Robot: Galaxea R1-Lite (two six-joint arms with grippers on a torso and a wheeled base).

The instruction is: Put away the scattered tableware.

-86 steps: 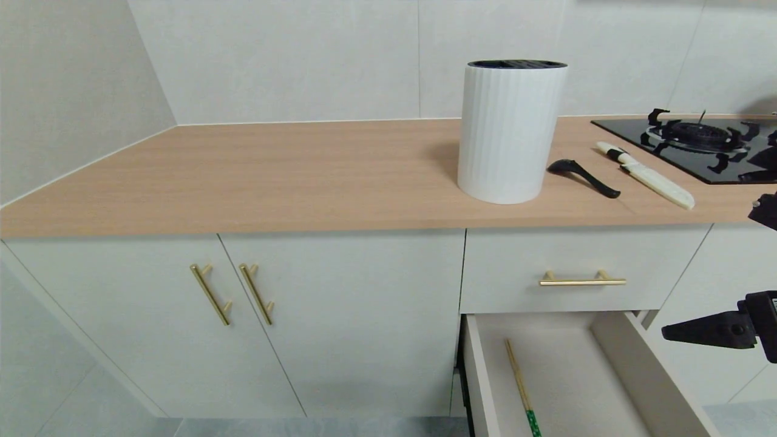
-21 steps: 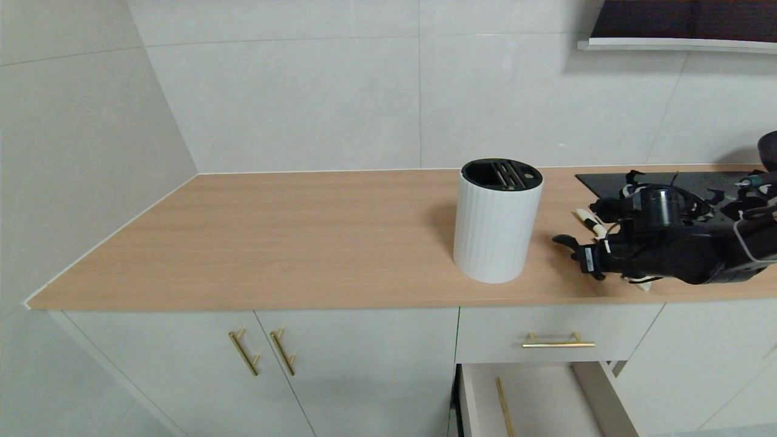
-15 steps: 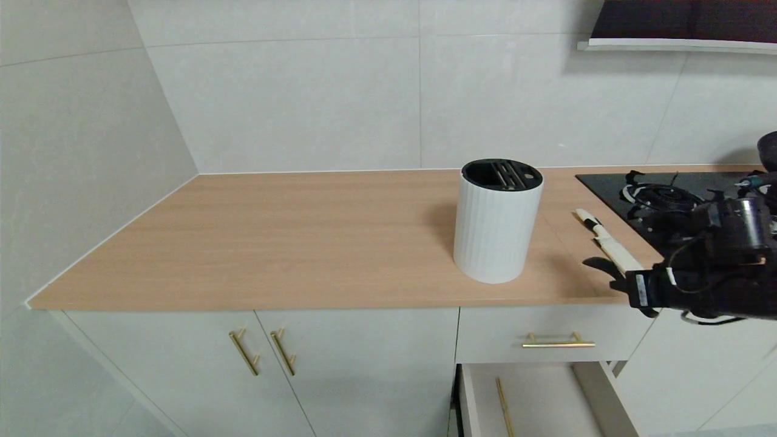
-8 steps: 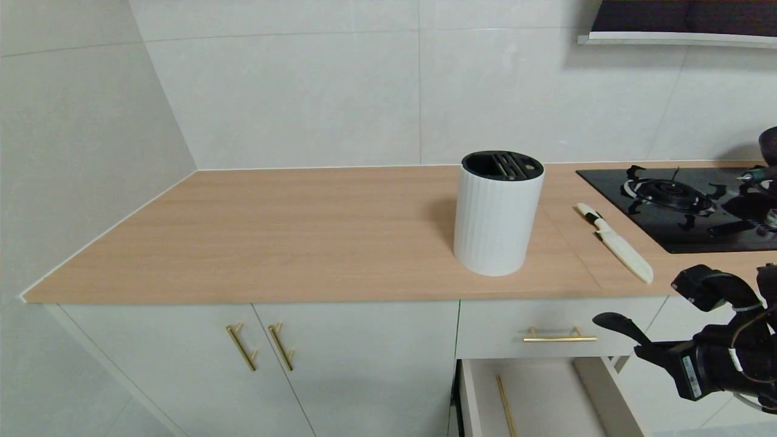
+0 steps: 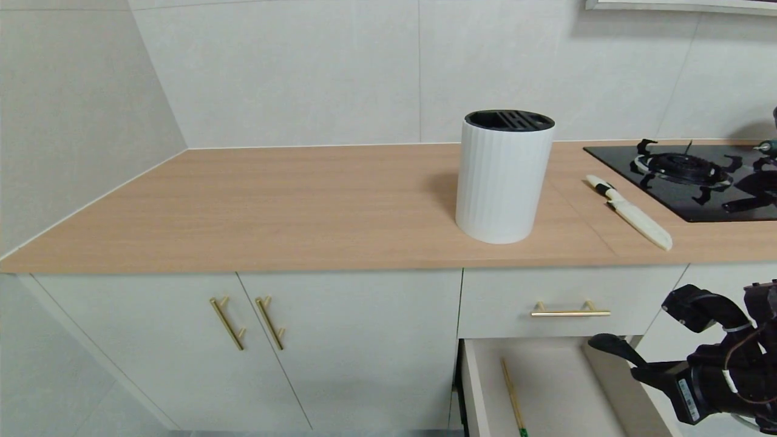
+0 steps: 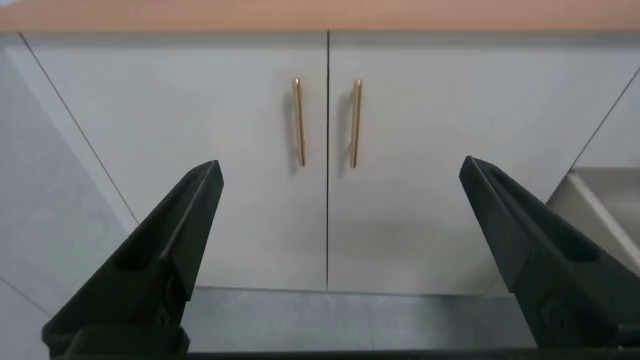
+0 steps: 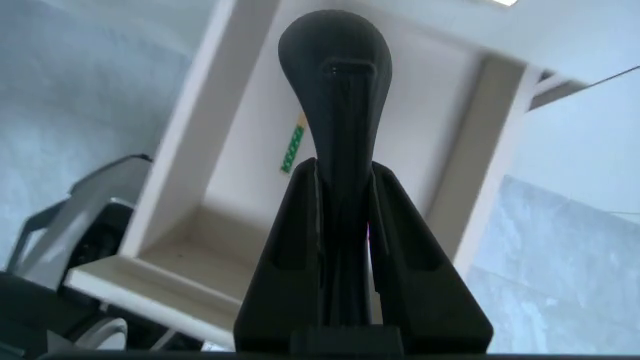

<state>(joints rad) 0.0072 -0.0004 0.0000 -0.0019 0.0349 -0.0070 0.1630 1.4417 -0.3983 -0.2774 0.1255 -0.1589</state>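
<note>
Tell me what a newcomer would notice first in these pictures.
The tall white holder stands on the counter, with a knife lying between it and the stove. Lower right, the right gripper holds a black spoon over the open drawer, where chopsticks lie.

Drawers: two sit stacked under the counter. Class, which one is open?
The lower drawer, pulled out with chopsticks lying inside; the upper drawer, with its gold bar handle, is shut flush.
</note>
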